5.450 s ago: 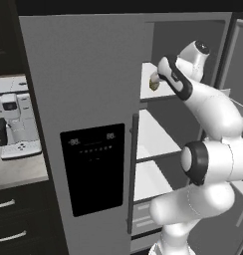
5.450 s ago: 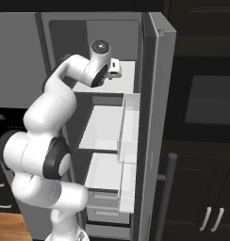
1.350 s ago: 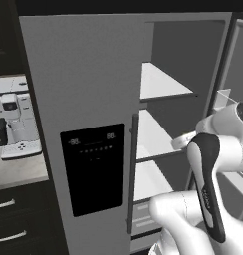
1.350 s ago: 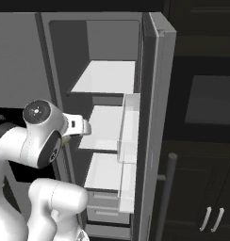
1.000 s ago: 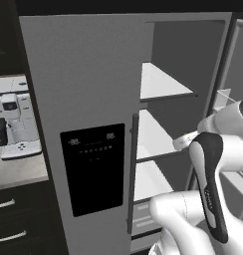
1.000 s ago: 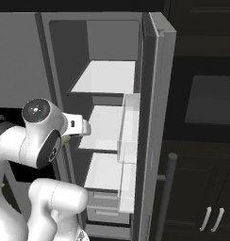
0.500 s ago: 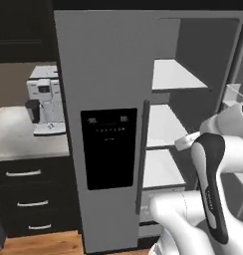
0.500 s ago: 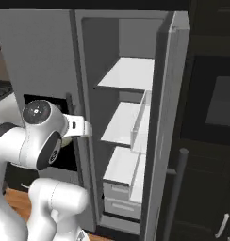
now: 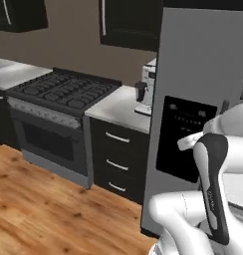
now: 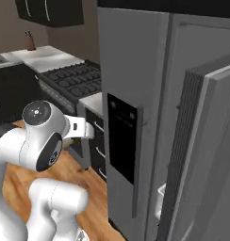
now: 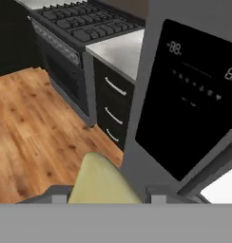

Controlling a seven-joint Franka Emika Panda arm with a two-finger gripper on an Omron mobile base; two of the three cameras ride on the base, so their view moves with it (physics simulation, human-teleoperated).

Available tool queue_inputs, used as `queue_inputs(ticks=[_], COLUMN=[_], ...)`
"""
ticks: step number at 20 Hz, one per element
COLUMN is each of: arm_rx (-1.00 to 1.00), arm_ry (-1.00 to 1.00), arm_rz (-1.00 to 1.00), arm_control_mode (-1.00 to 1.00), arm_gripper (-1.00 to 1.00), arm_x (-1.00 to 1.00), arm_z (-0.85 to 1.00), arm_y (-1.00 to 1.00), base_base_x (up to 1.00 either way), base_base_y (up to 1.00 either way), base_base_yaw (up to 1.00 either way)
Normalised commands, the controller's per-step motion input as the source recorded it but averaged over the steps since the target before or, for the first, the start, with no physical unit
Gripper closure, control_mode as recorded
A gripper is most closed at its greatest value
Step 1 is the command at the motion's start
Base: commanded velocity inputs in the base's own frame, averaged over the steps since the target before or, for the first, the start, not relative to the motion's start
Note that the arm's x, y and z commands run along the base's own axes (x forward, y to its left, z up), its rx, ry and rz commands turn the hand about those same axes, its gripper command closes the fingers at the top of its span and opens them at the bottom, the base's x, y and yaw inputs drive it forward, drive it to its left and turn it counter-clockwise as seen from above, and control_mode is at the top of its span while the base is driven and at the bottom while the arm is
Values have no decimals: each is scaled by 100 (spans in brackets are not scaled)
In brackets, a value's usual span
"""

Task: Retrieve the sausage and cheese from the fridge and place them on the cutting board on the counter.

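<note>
The cheese (image 11: 102, 182) sits clamped in the end effector (image 11: 104, 199).

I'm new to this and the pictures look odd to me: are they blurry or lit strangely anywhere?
Hand view: the cheese in the hand is a soft yellow blur, far too close. Left base view: the stove is grainy, light flat and even. Right base view: the fridge shows no glare.
</note>
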Motion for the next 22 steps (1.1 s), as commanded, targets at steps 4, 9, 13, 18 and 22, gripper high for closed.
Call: queue_inputs(ticks=[4, 9, 13, 18, 22], arm_rx=[0, 0, 0, 0, 0], arm_ry=[0, 0, 0, 0, 0], arm_rz=[0, 0, 0, 0, 0], arm_control_mode=[100, 100, 100, 100, 100], arm_gripper=[100, 100, 100, 100, 100], arm_x=[0, 0, 0, 0, 0], arm_z=[0, 0, 0, 0, 0], arm_y=[0, 0, 0, 0, 0], base_base_x=[0, 0, 0, 0, 0], base_base_y=[-1, -1, -1, -2, -1], base_base_yaw=[100, 100, 100, 100, 100])
